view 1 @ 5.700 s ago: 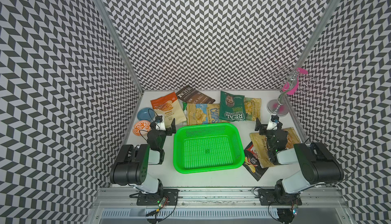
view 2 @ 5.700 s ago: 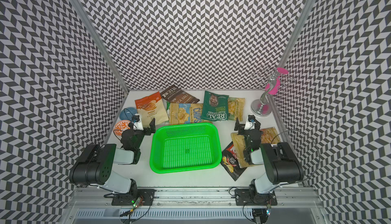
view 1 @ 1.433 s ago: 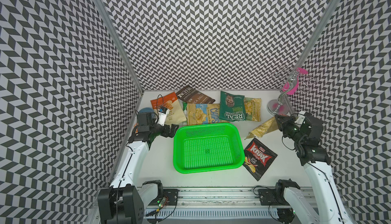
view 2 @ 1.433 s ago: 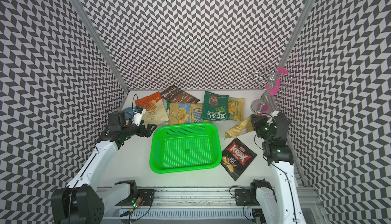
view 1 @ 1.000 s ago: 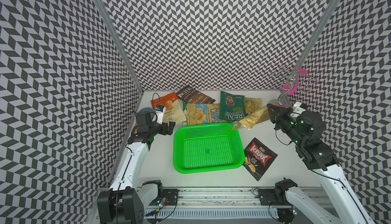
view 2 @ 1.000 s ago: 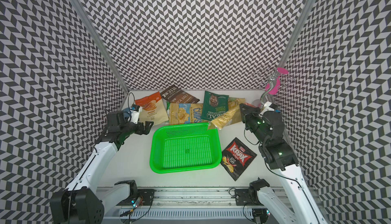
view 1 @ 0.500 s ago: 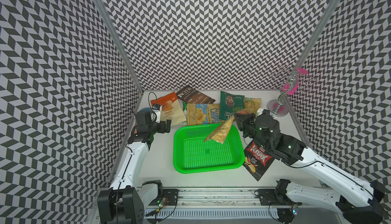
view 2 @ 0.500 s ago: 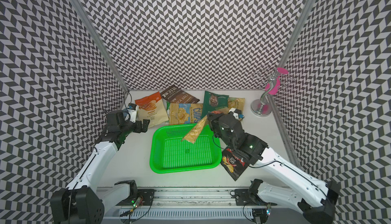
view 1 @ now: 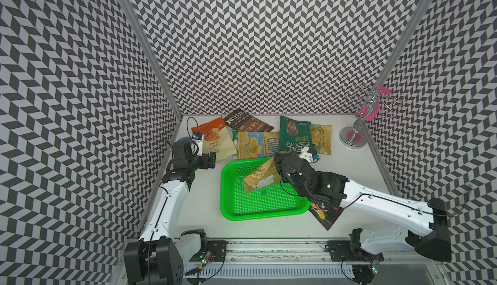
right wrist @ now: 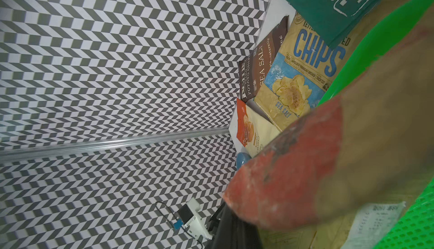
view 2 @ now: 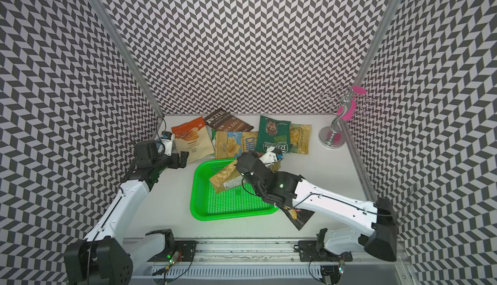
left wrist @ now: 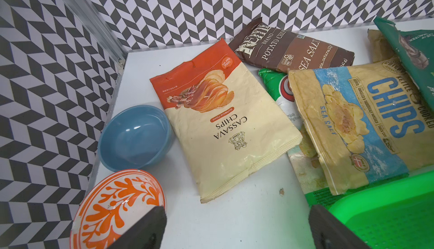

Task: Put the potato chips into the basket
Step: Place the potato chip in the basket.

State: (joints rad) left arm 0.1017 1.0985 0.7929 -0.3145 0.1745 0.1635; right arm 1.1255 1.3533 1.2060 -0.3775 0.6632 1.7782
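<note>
The green basket (view 1: 223,195) (view 2: 194,197) sits mid-table. My right gripper (view 1: 278,173) (view 2: 243,174) is shut on a tan chip bag (view 1: 259,180) (view 2: 227,180) that hangs tilted over the basket's back half; in the right wrist view this bag (right wrist: 328,153) covers the lower right of the frame. Near the basket's back left corner, my left gripper (view 1: 212,160) (left wrist: 237,226) stands open and empty, just short of the orange-cream cassava bag (left wrist: 223,128). Behind the basket lie the brown SEA SALT bag (view 1: 246,125), the tan CHIPS bag (view 1: 258,145) and the dark green REAL bag (view 1: 293,137).
A blue bowl (left wrist: 135,137) and an orange patterned bowl (left wrist: 117,207) sit by the left wall beside my left gripper. A black-red bag (view 1: 325,212) lies partly under my right arm. A silver stand with pink parts (view 1: 353,138) occupies the back right corner.
My right arm has swung left with the tan bag, from the right side to above the basket, and lifted it. The left gripper has barely shifted.
</note>
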